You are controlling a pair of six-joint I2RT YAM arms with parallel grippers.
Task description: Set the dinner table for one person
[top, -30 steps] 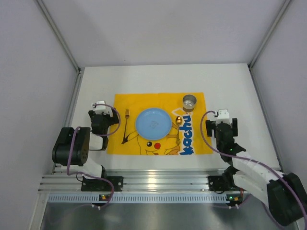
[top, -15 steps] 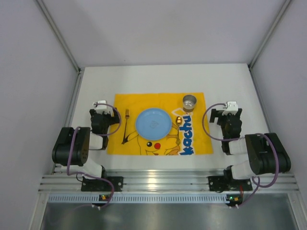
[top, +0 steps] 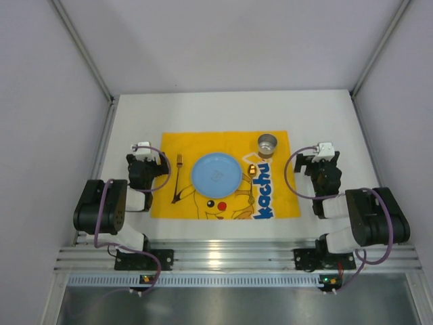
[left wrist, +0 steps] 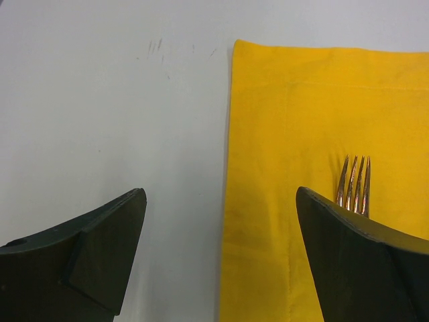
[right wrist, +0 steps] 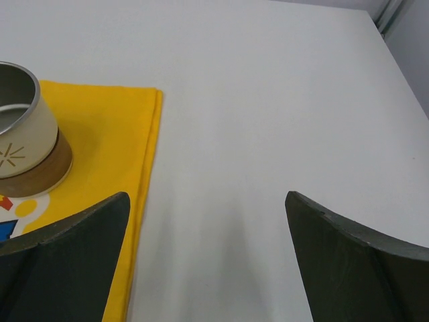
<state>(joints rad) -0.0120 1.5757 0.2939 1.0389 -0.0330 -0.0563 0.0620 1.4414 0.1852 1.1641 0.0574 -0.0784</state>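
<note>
A yellow Pikachu-print cloth (top: 223, 203) lies on the white dinner table (top: 203, 112). On it are a blue plate (top: 216, 175) in the middle, a fork (top: 178, 177) to its left, a spoon (top: 251, 177) to its right and a metal cup (top: 267, 145) at the far right corner. My left gripper (top: 140, 157) is open and empty, over the cloth's left edge (left wrist: 228, 201), beside the fork tines (left wrist: 355, 182). My right gripper (top: 323, 160) is open and empty over bare table, right of the cup (right wrist: 23, 134).
Grey walls enclose the table on three sides. A silver slotted rail (top: 223, 261) runs along the near edge, with both arm bases on it.
The right arm folded back towards its base in the first half second, its gripper moving towards the table's far edge. Since then it is almost still. The left arm has not moved.
</note>
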